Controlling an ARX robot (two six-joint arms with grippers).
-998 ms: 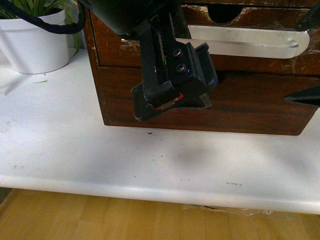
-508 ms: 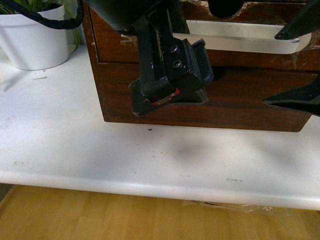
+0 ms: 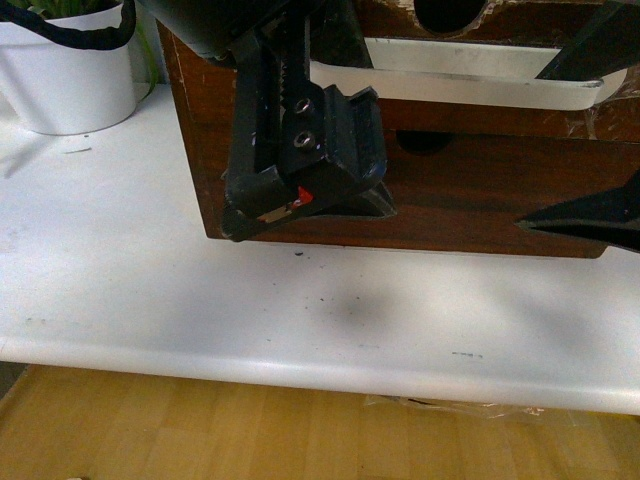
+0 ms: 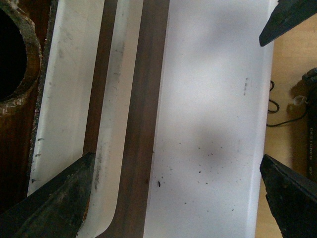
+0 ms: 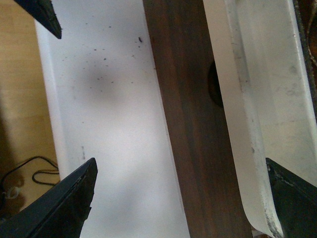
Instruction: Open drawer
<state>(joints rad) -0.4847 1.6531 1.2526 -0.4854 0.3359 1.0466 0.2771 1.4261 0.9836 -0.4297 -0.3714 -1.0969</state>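
Note:
The drawer (image 3: 480, 110) is the upper dark-brown scratched front of a small wooden chest, with a long white handle (image 3: 470, 85) and a semicircular notch (image 3: 450, 15) in its top edge. My left gripper's black body (image 3: 300, 150) hangs in front of the chest's left part and hides the handle's left end. In the left wrist view the left gripper (image 4: 177, 163) is open, with one finger (image 4: 54, 203) over the handle (image 4: 69, 89). My right gripper (image 3: 530, 148) is open at the right. In the right wrist view the right gripper (image 5: 181, 163) spans the chest front, with one finger (image 5: 292, 198) by the handle (image 5: 267, 99).
Below is a plain dark drawer front (image 3: 470, 190) with no handle. The chest stands on a white table (image 3: 200, 300). A white plant pot (image 3: 70, 80) stands at the back left. The table's front edge and the wooden floor (image 3: 200, 430) show below, and cables (image 4: 277, 114) lie on the floor.
My left gripper has shifted left and lower in the front view. The right gripper's fingers have come further into view at the right. The chest shows a little higher in the picture.

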